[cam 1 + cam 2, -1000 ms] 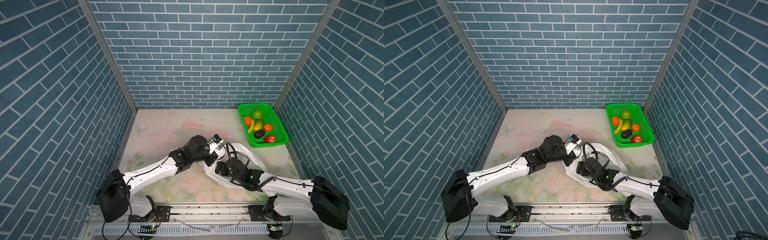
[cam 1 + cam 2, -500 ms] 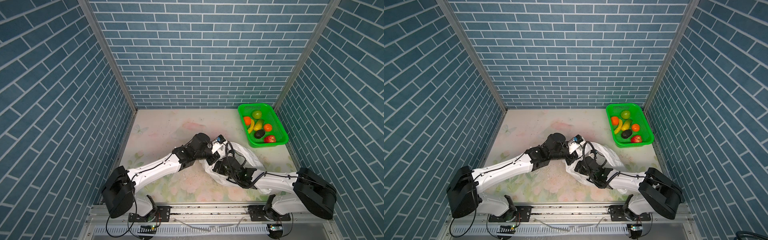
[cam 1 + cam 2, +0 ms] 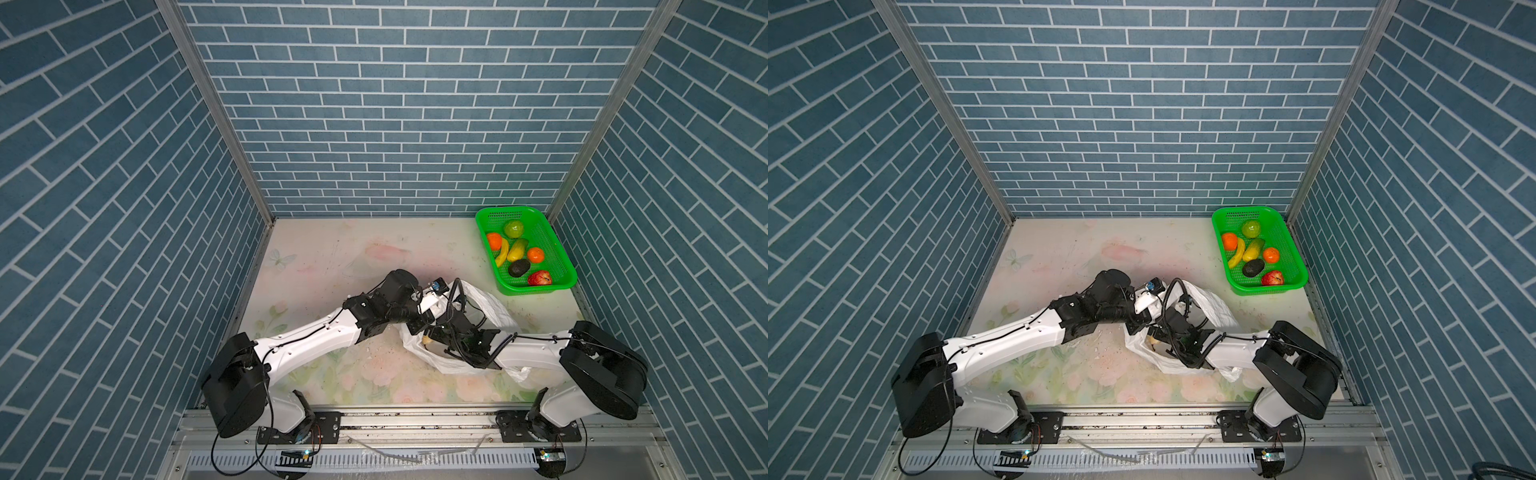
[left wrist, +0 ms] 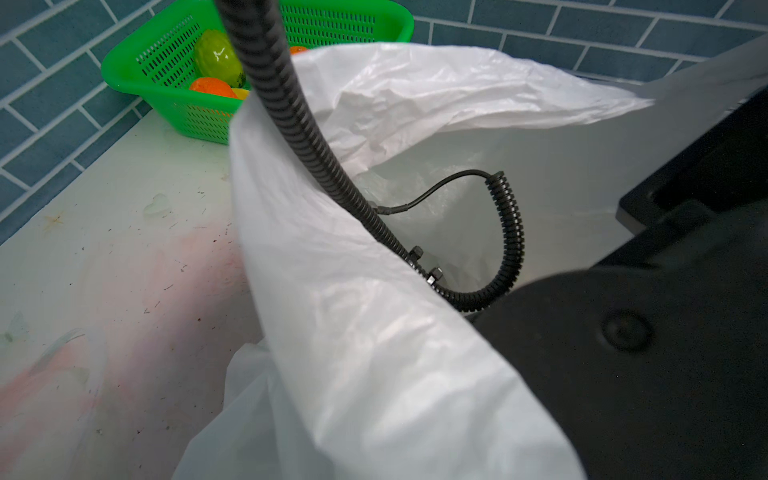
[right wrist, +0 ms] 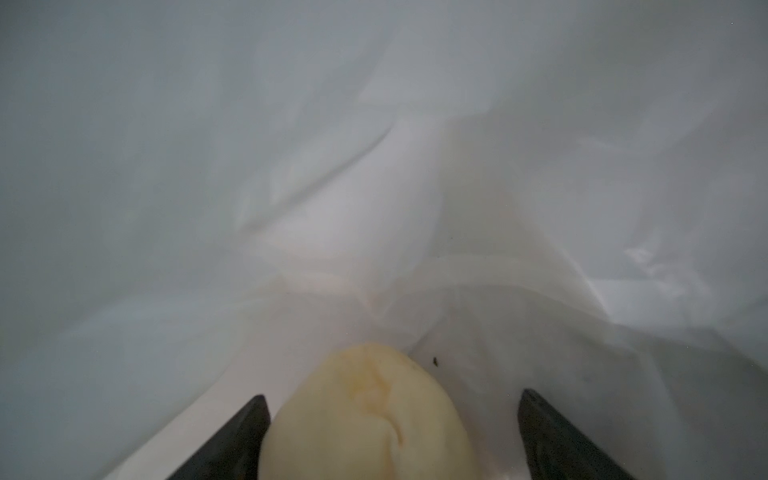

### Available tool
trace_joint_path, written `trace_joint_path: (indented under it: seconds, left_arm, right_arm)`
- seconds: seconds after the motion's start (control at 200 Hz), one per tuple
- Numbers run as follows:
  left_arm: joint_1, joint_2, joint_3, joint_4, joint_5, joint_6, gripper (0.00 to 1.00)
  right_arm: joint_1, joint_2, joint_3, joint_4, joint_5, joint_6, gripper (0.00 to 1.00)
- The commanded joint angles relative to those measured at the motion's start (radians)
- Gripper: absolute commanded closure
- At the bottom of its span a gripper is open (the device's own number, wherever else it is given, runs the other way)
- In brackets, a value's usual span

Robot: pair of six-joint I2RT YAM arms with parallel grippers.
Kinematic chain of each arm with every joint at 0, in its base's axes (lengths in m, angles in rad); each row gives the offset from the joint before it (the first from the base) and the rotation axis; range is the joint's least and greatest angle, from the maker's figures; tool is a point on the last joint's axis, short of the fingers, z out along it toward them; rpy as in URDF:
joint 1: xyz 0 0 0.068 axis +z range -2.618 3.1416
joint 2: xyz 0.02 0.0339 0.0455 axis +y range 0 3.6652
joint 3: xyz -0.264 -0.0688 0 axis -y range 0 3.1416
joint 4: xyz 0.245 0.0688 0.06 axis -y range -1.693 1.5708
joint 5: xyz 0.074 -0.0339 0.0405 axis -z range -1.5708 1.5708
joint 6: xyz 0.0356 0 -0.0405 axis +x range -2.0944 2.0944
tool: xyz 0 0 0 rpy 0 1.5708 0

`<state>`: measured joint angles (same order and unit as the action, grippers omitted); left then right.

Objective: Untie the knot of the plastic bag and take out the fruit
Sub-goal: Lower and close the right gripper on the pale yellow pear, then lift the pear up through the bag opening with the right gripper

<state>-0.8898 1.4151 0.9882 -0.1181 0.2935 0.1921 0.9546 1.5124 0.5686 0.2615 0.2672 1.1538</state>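
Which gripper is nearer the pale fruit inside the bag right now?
Right. The right gripper is inside the plastic bag, jaws open either side of the pale fruit; the left gripper is shut on the rim, outside.

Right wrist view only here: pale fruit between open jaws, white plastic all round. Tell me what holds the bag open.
Observer: The left gripper is shut on the rim of the plastic bag, holding it raised.
Operator: Name what else is on the table.
Observer: A green basket stands in the far right corner, beyond the bag.
Operator: Report its contents.
Observer: Seven fruits lie in it.
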Motion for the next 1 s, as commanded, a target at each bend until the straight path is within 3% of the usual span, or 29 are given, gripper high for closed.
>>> trace_joint_path:
  seconds: [0.0,0.16,0.395,0.69,0.99]
  left_arm:
    - [-0.001,-0.034,-0.025,-0.004,0.005,0.005,1.0]
    - [-0.001,-0.046,-0.038,0.009,-0.003,-0.002,1.0]
    - [-0.001,-0.046,-0.051,0.036,-0.007,-0.016,1.0]
    - [0.003,-0.047,-0.071,0.073,-0.011,-0.036,1.0]
    - [0.008,-0.054,-0.083,0.079,-0.017,-0.041,1.0]
  right_arm:
    - [-0.009,-0.026,0.041,-0.149,0.05,0.053,0.1]
    - [-0.012,-0.055,0.062,-0.196,0.027,0.018,0.13]
    - [-0.011,-0.061,0.182,-0.264,-0.12,-0.119,0.08]
    - [-0.011,0.025,0.275,-0.435,-0.199,-0.15,0.07]
    - [-0.012,0.075,0.301,-0.501,-0.207,-0.149,0.18]
